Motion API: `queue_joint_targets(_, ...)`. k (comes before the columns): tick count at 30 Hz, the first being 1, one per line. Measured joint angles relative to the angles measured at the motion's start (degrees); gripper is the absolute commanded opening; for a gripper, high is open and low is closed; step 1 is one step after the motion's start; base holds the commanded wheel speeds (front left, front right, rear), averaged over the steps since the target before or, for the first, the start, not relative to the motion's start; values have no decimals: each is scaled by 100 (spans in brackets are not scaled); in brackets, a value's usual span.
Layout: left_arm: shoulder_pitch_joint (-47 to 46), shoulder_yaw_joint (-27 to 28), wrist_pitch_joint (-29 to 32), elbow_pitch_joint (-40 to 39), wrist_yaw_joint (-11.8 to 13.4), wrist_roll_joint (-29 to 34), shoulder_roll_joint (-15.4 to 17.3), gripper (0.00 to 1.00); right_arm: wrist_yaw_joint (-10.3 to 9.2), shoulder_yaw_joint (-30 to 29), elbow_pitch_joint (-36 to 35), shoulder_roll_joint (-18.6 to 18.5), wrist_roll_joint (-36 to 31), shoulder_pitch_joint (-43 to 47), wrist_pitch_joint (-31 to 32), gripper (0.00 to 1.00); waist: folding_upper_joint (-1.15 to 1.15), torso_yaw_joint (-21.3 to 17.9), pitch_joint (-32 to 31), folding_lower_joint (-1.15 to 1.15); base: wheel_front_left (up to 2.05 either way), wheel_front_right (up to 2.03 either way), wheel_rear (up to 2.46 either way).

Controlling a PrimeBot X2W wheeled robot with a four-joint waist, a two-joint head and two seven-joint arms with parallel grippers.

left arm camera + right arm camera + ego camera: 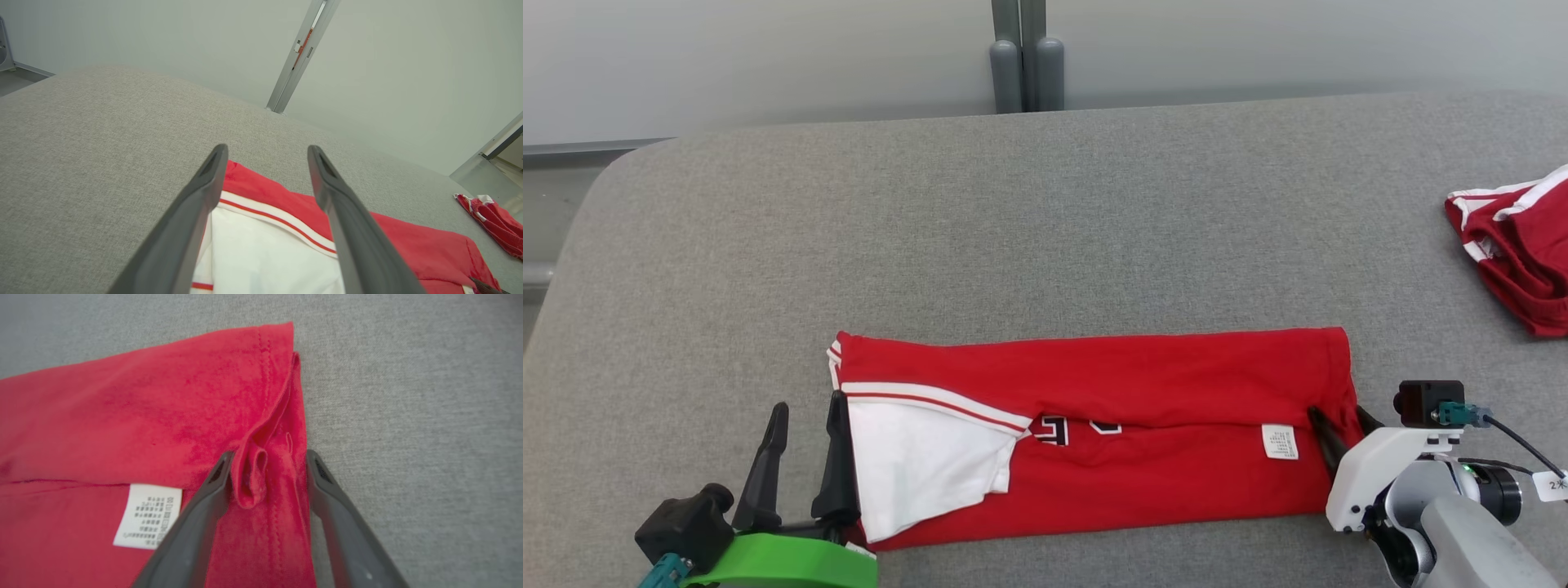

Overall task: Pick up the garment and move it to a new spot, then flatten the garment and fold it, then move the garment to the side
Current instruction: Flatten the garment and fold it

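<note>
The folded red garment [1135, 384] lies lengthwise on the grey bench [1045, 229], the left gripper [809, 402] with jaws open at its white sleeve [923, 457], the right gripper [1337, 411] with jaws open astride the bunched hem [255, 477].

red garment [1143, 384], white-sleeved, folded into long flat strip, lying crosswise

Your head view bright and even, soft diffuse light, faint shadows beneath the garment [1143, 384], no glare, your left wrist view crisp with wide-angle bowing toward the edges, your right wrist view soft, care label [148, 516] print smeared
</note>
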Motion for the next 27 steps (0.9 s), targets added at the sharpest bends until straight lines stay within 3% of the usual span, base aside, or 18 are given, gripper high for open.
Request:
queue_joint_targets(1, 0, 12, -1, 1, 0, 0, -1, 100, 0, 13, 32, -2, 30, -31, -8, 0, 0, -3, 0, 0, 0, 0, 0)
queue_joint_targets(9, -1, 115, -2, -16, 1, 41, 11, 100, 13, 49, 165, -130, 364, -300, -100, 0, 0, -148, 17, 0, 0, 0, 0)
queue_joint_targets(16, -1, 154, -8, -63, 9, 60, 27, 100, 9, -26, -45, -709, 670, -412, -54, 0, 0, -428, 58, 0, 0, 0, 0)
queue_joint_targets(21, -1, 160, -9, -68, 10, 74, 29, 100, 8, -67, -427, -996, 892, -410, 64, 0, 0, -659, 90, 0, 0, 0, 0)
queue_joint_targets(27, -36, 147, -8, -57, 8, 93, 27, 100, 5, 165, -1318, -965, 1414, -325, 353, 0, 0, -932, 111, 0, 0, 0, 0)
